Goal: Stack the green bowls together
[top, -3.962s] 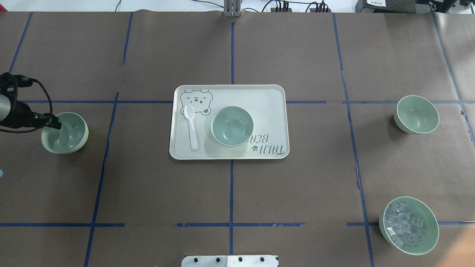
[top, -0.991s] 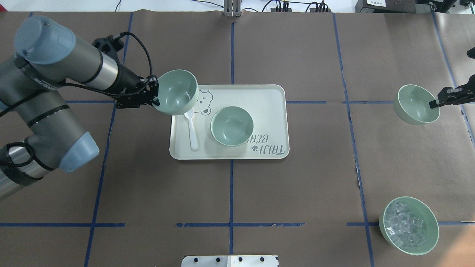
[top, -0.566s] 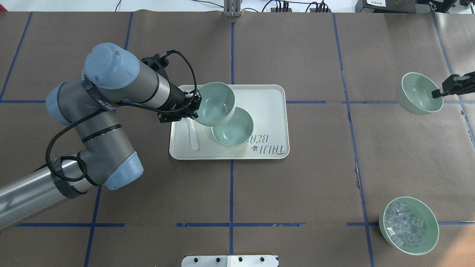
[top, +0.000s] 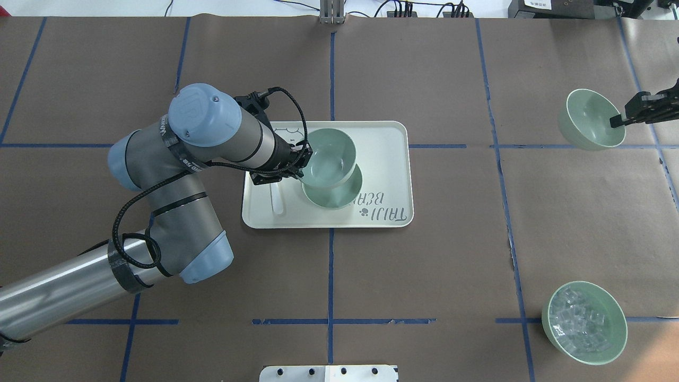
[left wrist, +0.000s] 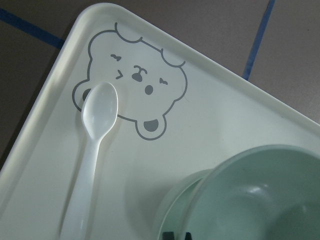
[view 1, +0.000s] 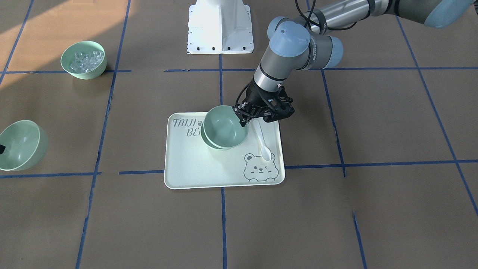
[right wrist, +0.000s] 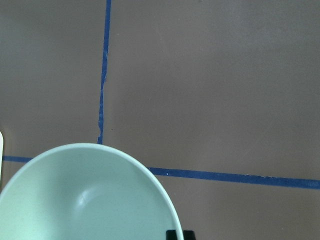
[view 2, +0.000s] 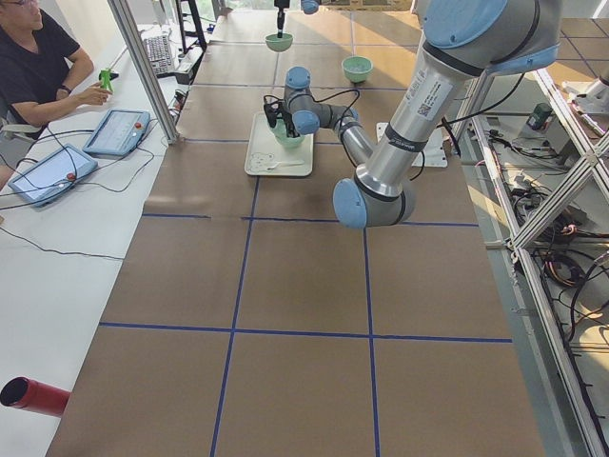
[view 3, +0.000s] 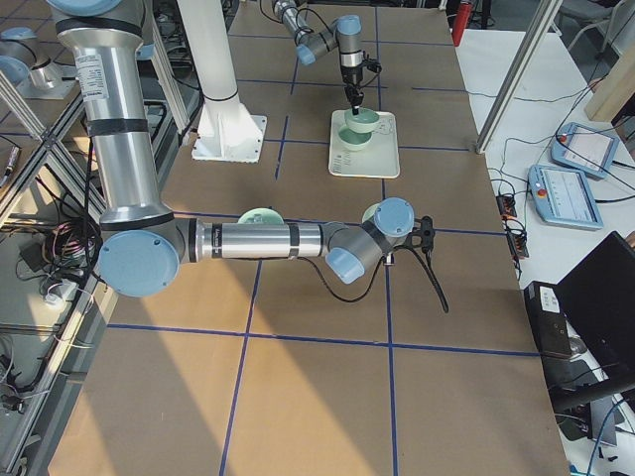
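Pinching the upper bowl (top: 329, 156), the left gripper (top: 303, 159) should centre it over the tray bowl (top: 339, 197) before lowering; right gripper (top: 614, 121) clasps the third bowl (top: 583, 119)

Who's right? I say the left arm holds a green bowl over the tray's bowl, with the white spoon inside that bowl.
The left gripper does hold a green bowl over the tray's bowl, but the white spoon lies on the tray beside them, not inside; the front-facing view shows it.
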You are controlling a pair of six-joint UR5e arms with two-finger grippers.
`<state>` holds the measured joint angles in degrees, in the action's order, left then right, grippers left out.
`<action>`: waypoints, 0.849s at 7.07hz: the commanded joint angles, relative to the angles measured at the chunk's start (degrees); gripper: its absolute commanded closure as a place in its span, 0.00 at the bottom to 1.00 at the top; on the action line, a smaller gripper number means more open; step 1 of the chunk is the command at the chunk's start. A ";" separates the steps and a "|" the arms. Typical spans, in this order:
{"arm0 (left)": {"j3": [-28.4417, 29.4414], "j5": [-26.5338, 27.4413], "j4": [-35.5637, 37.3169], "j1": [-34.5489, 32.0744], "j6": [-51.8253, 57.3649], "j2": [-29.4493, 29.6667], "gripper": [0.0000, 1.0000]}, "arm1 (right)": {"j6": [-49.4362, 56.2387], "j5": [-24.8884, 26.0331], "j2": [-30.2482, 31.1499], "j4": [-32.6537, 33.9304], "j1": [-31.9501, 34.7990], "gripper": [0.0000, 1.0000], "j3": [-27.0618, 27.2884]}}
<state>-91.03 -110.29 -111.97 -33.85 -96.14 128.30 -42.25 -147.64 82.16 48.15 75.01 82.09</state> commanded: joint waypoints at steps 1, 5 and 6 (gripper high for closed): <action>0.33 0.08 -0.09 1.24 0.07 0.89 1.00 | -0.20 -0.01 -0.07 0.01 -0.12 1.00 0.44; -0.11 -0.01 0.00 0.81 0.25 0.11 0.00 | -0.46 0.16 -1.29 0.01 -1.79 1.00 0.96; -0.28 -0.09 0.00 -0.15 0.33 -0.07 0.00 | -4.03 0.25 -3.04 0.01 -2.93 1.00 1.49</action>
<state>-91.13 -110.31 -111.97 -33.16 -95.87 128.43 -43.43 -147.47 80.76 48.14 73.26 83.04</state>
